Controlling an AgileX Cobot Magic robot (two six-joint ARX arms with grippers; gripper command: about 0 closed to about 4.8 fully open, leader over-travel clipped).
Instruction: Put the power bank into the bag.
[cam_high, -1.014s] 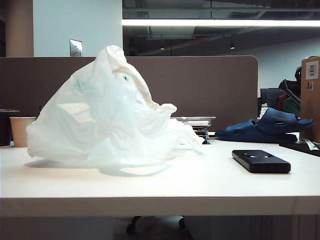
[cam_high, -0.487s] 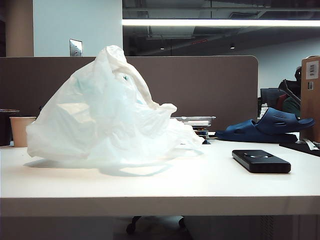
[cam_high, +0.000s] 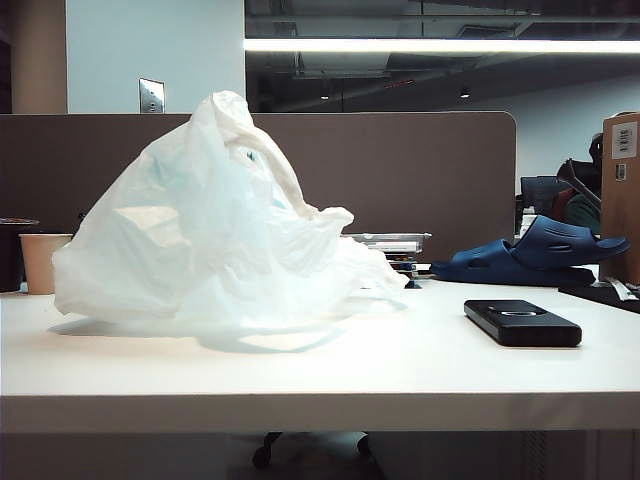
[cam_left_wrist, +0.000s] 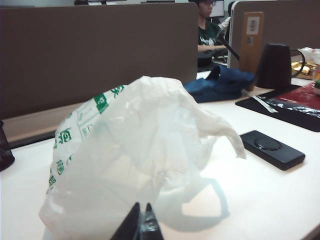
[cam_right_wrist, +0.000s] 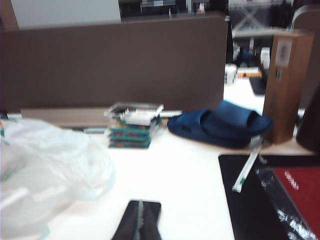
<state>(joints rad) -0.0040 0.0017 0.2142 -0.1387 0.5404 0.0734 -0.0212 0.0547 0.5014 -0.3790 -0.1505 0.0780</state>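
Power bank (cam_high: 522, 322), flat on the white desk (cam_high: 330, 375), well apart from the crumpled bag (cam_high: 210, 235). Behind: blue sandals (cam_high: 535, 256), brown partition (cam_high: 400, 170), paper cup (cam_high: 42, 262). Left pincer (cam_left_wrist: 140, 227) pressed together before the bag; right pincer (cam_right_wrist: 139, 225) pressed together, empty, above the power bank's near end.

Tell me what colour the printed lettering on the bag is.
Green, on the translucent white bag; it shows best in the left wrist view.

Dark blue sandals (cam_high: 530, 255) (stacked), a paper cup (cam_high: 42, 262) and a cardboard box (cam_high: 621, 190) sit along the white desk's (cam_high: 400, 370) back edge.
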